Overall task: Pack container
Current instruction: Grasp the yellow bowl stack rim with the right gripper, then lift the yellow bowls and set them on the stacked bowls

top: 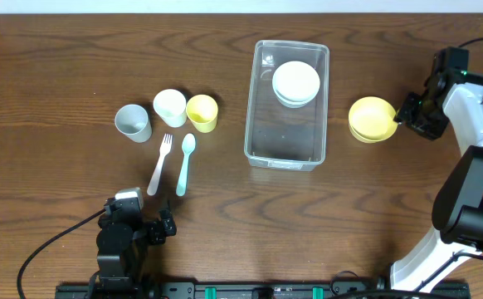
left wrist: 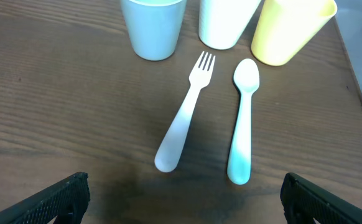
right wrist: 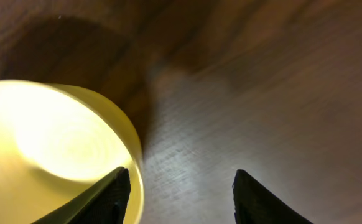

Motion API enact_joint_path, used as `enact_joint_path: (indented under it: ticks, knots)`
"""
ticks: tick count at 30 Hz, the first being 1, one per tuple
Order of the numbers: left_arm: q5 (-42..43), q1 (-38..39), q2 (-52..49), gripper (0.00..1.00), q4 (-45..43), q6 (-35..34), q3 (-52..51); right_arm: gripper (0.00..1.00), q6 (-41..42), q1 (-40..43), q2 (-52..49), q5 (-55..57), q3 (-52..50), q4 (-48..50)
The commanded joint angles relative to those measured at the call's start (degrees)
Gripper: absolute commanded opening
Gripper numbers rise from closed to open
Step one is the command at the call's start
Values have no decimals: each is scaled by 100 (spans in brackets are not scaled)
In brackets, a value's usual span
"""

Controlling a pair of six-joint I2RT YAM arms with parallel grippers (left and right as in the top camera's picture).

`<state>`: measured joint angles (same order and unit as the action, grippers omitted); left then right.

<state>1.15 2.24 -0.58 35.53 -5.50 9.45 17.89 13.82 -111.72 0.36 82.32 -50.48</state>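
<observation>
The clear rectangular container (top: 250, 124) stands at the table's centre, with stacked white bowls (top: 296, 82) in its far end. A yellow bowl (top: 370, 116) sits on the table to its right. My right gripper (top: 407, 110) is open at that bowl's right rim. In the right wrist view the gripper (right wrist: 181, 193) has one finger over the yellow bowl (right wrist: 50, 137) and the other over bare table. My left gripper (top: 165, 226) is open and empty near the front edge, and in the left wrist view (left wrist: 184, 199) it is just short of the cutlery handles.
A white fork (top: 159, 164) and a pale blue spoon (top: 185, 163) lie side by side left of the container. Behind them stand a grey-blue cup (top: 132, 121), a white cup (top: 169, 106) and a yellow cup (top: 202, 112). The left wrist view shows the fork (left wrist: 184, 118) and the spoon (left wrist: 243, 118).
</observation>
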Motion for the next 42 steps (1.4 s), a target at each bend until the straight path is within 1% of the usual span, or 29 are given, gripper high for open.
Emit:
enact_joint_path:
  ticks: [1,3,4,7,12,14,15,19,24,28,32,34,37,40,42]
  knots:
    - [-9,-31,26,98,-20,76,-59,54,-168,-81,-107,-345,-216,166]
    - [-9,-31,26,98,-20,76,-61,52,-170,-83,-111,-365,-225,199]
    - [-9,-31,26,98,-20,76,-59,47,-170,-83,-111,-363,-225,203]
    - [-9,-31,26,98,-20,76,-61,38,-170,-83,-125,-361,-229,201]
    - [-9,-31,26,98,-20,76,-61,16,-168,-83,-240,-363,-352,229]
    - [-9,-31,26,98,-20,76,-61,11,-168,-83,-280,-361,-417,260]
    - [-9,-31,26,98,-20,76,-61,1,-168,-83,-280,-356,-442,271]
    - [-9,-31,26,98,-20,76,-61,1,-166,-83,-83,-361,-236,92]
    - [-9,-31,26,98,-20,76,-59,1,-76,-280,769,-446,675,-568]
    - [-9,-31,26,98,-20,76,-61,1,-76,-778,1478,-732,1392,-903]
    - [-9,-31,26,98,-20,76,-61,1,-55,-1578,1843,-789,1714,-758]
    - [-9,-31,26,98,-22,76,-61,1,-2,-1974,1816,-741,1703,-520]
    - [-9,-31,26,98,-20,76,-61,1,234,-2345,1517,-308,1622,-153]
    - [-9,-31,26,98,-20,76,-61,1,481,-2468,925,-214,1617,216]
    - [-9,-31,26,98,-20,76,-59,1,562,-2476,457,-442,1617,540]
